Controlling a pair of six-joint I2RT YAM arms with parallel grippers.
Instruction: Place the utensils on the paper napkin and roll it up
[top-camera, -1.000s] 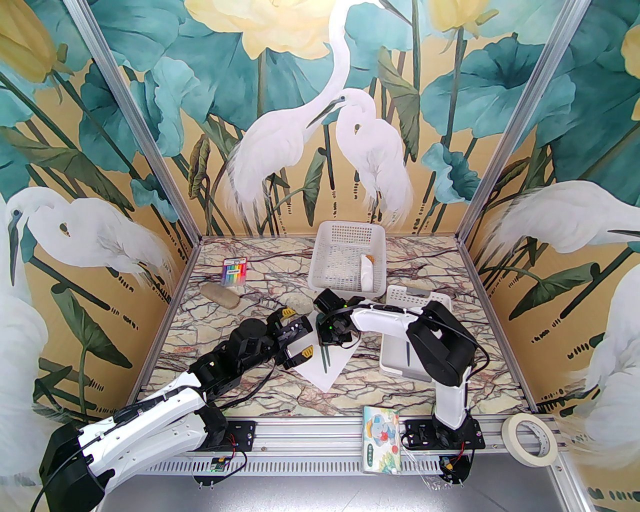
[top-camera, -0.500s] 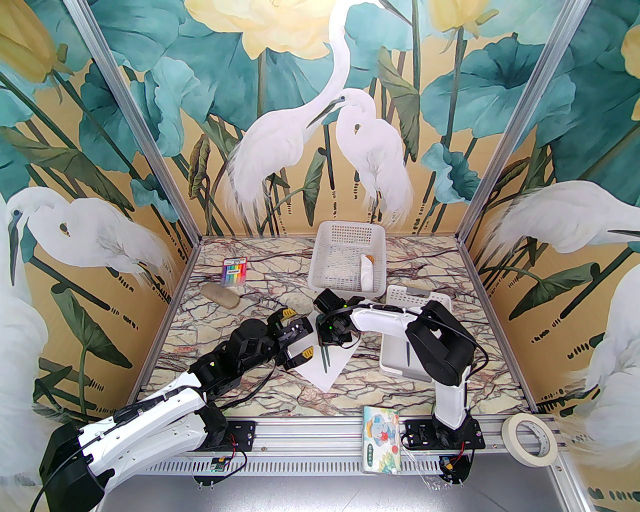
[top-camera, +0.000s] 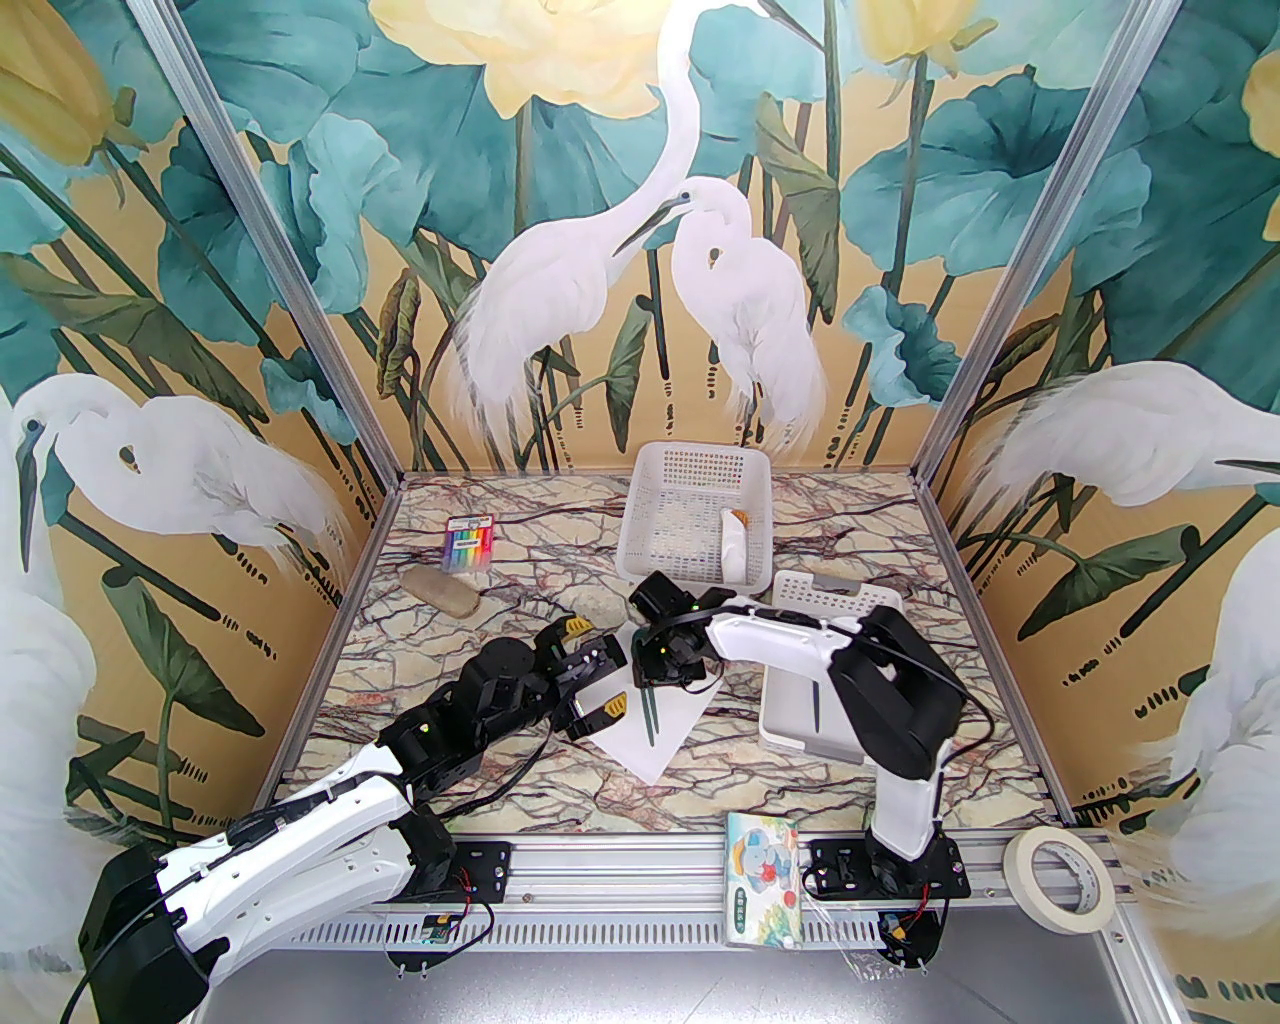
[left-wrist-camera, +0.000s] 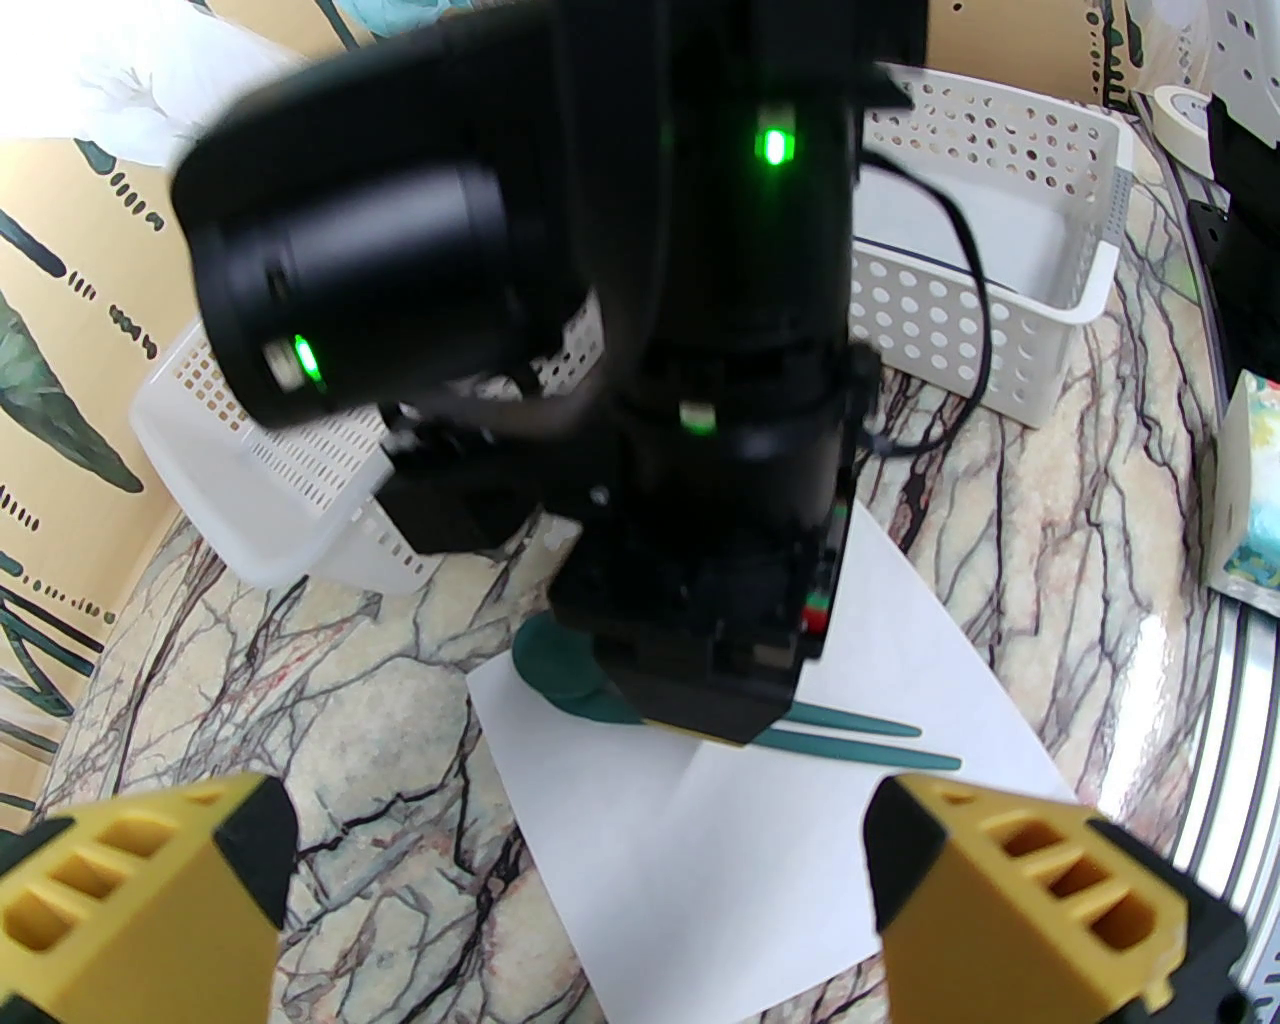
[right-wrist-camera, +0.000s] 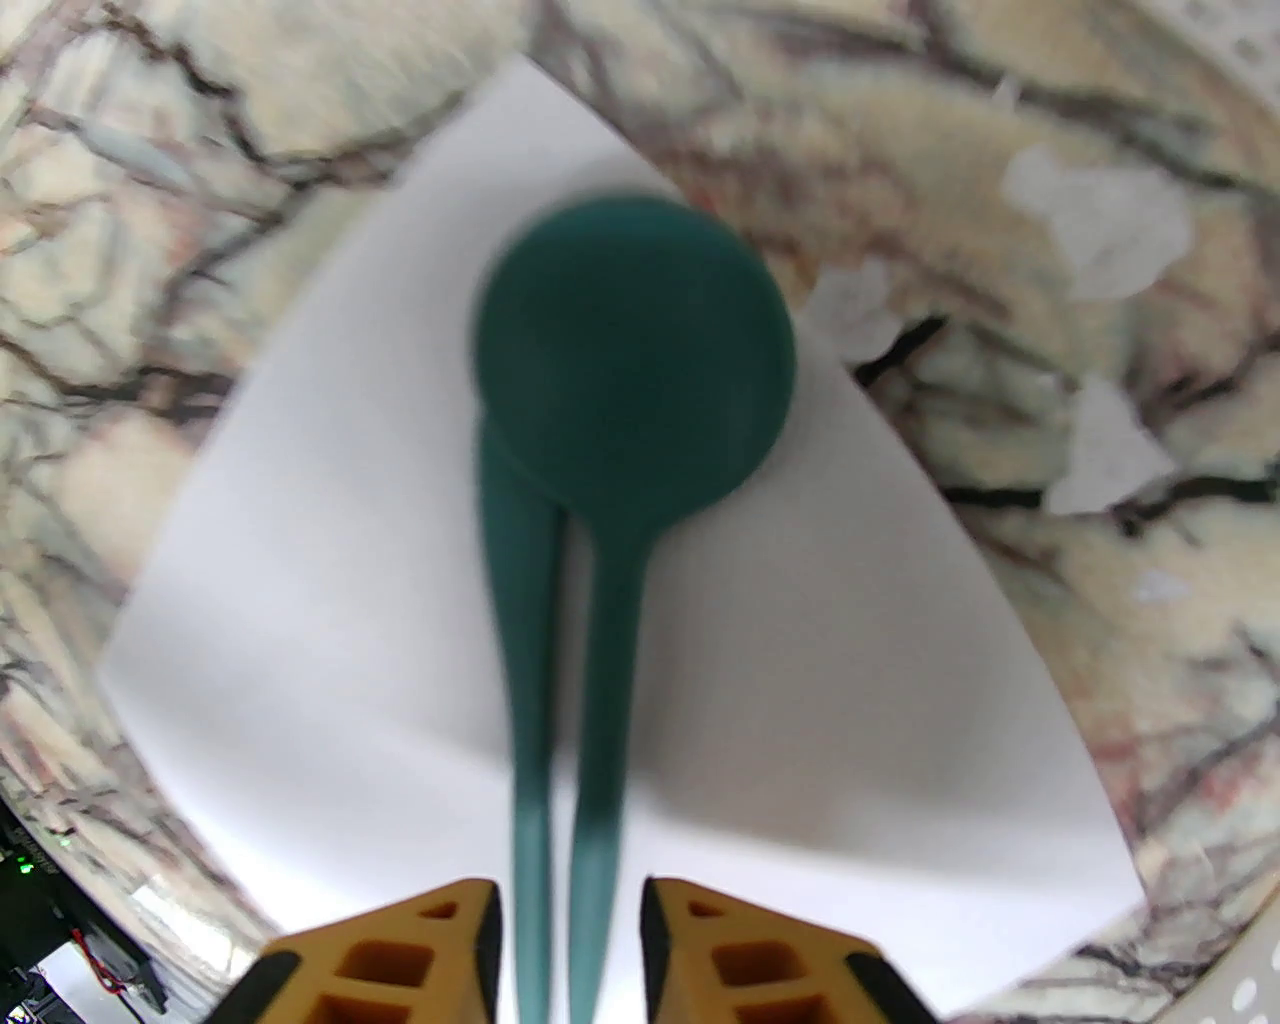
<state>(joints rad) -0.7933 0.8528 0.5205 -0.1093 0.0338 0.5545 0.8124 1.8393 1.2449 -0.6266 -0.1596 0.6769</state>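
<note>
With right tool (right-wrist-camera: 565, 900) ajar astride light, stiff fork (right-wrist-camera: 530, 640) and spoon (right-wrist-camera: 635, 350) handles (gripping neither; left tool (left-wrist-camera: 580, 830) spread wide, empty), pinch flimsy paper napkin (right-wrist-camera: 850, 650) by the corner beside that left tool.

Marble-veined table (top-camera: 480, 720), surface level. Resting directly on it: paper napkin (top-camera: 665, 745), flat, front centre; far basket (top-camera: 640, 530), white, at the back; right basket (top-camera: 790, 725), white; crayon pack (top-camera: 469, 543) and pale stone (top-camera: 441, 590), back left.

Bright, even light; wrist views bend at edges, the spoon (right-wrist-camera: 634, 360) blurred.
</note>
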